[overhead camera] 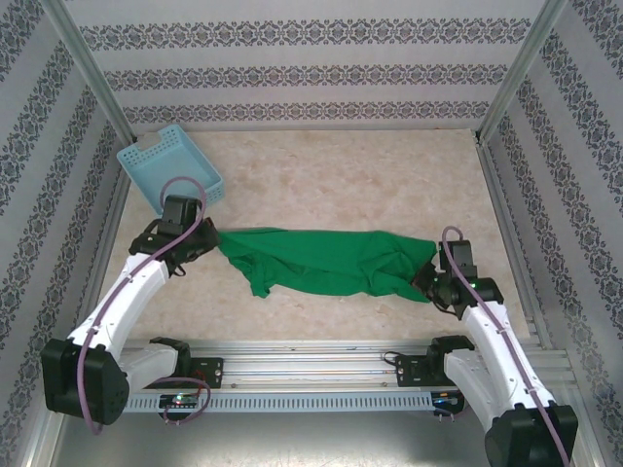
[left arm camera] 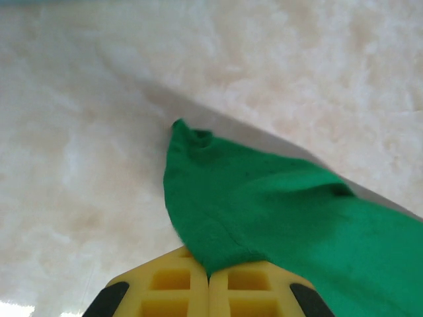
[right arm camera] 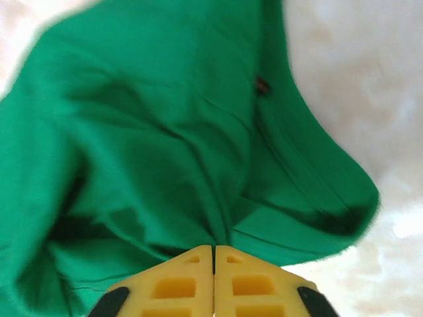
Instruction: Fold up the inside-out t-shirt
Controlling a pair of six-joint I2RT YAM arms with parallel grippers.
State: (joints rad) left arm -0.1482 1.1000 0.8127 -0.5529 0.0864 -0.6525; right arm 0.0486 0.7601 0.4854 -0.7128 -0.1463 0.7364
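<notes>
t-shirt (overhead camera: 326,261): lying stretched in a band across the near middle of the table (overhead camera: 341,165) | left fingers (left arm camera: 165,287): pressing together, pinching its left end | right fingers (right arm camera: 178,285): just starting to open on the cloth at its right end

A light blue lattice basket (overhead camera: 170,167) sits askew in the far left corner of the pale marbled table (overhead camera: 341,175) — patterned wall panels (overhead camera: 292,68) enclose three sides, a metal rail (overhead camera: 311,375) lines the near edge.
</notes>
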